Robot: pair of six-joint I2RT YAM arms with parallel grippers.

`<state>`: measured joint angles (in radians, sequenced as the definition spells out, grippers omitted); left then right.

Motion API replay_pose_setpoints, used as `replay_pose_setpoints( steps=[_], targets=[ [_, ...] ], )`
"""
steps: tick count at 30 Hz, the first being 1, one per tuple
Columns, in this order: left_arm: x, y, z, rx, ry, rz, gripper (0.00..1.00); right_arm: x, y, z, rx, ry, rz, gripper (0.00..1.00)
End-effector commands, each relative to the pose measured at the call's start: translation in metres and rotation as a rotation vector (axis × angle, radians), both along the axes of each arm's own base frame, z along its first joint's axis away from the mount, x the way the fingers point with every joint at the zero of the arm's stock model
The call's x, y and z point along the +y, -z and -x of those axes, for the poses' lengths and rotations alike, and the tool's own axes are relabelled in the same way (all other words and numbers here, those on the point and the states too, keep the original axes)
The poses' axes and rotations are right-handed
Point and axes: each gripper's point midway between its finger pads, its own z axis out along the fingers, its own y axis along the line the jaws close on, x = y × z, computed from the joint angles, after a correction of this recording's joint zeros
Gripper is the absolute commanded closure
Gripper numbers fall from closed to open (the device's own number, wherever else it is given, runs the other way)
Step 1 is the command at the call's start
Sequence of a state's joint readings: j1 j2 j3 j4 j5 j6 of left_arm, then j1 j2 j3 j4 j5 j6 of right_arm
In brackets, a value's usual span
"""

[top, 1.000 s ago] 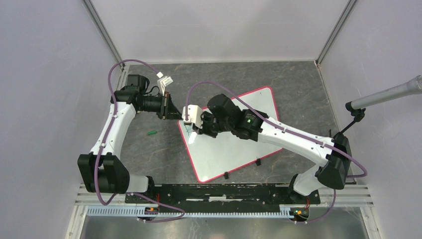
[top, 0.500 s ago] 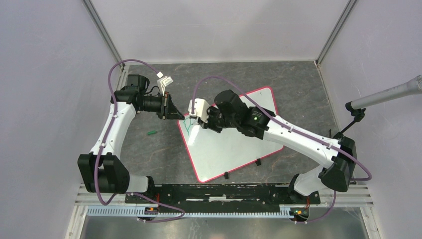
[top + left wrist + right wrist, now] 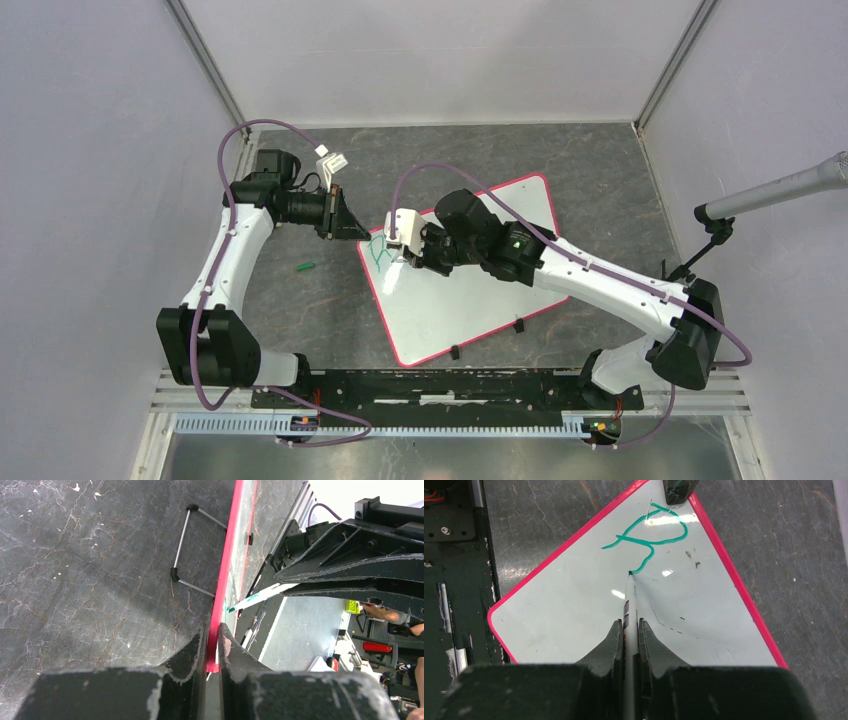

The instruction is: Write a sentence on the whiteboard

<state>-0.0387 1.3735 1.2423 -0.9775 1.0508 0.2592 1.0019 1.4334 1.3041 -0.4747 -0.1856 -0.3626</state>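
Green ink was noted on the whiteboard [image 3: 460,310], which was set skewed near the middle of the dark marbled table [image 3: 290,300], one corner turned toward the left arm. Of the sentence [image 3: 651,535], only one looped letter, like a capital B or R, was made out beside that corner; nothing more could be read.

The right gripper [image 3: 630,630] was seen with its jaws drawn narrow and clamped on a thin white marker [image 3: 629,597]. The marker's tip was placed against the board at the tail of the green stroke, and its rear was hidden between the fingers. From above, these fingers and the marker were covered by the white wrist housing.

The left gripper [image 3: 212,632] was found pinched narrowly on the board's red rim at the corner. In its own view the board was seen almost edge-on, so little of the writing surface was shown. Whether that corner was raised off the table could not be told. One dark fingertip was cut off by the top edge of the right wrist view.

A thin wire loop [image 3: 182,545] was seen at the board's edge; its attachment was unclear. A small green object [image 3: 306,267] lay on the table left of the board, too small to be identified.
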Motion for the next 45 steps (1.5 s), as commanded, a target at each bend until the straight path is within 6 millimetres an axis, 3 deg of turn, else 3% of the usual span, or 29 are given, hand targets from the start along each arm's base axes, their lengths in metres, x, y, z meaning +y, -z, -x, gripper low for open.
replay_pose_setpoints(
  steps=[1,9,15,23,35,45],
  targets=[
    [-0.003,-0.009,0.002,-0.056,0.038,0.035,0.98,0.009,0.003,0.008,0.025,-0.029,-0.004,1.00],
    [-0.003,-0.010,0.003,-0.061,0.041,0.035,0.98,0.031,-0.008,0.010,0.026,-0.062,-0.034,1.00],
    [-0.003,-0.009,0.003,-0.060,0.041,0.033,0.98,0.034,-0.018,0.009,0.011,-0.067,-0.054,1.00],
    [-0.001,-0.007,0.002,-0.063,0.031,0.015,0.98,0.016,-0.039,0.019,-0.032,-0.086,-0.099,1.00],
    [0.003,0.002,0.005,-0.062,0.059,-0.036,0.98,-0.015,-0.046,0.010,-0.005,-0.101,-0.157,1.00],
    [0.003,0.011,0.004,-0.061,0.077,-0.081,0.98,-0.018,-0.047,0.003,-0.011,-0.086,-0.181,1.00]
  ],
)
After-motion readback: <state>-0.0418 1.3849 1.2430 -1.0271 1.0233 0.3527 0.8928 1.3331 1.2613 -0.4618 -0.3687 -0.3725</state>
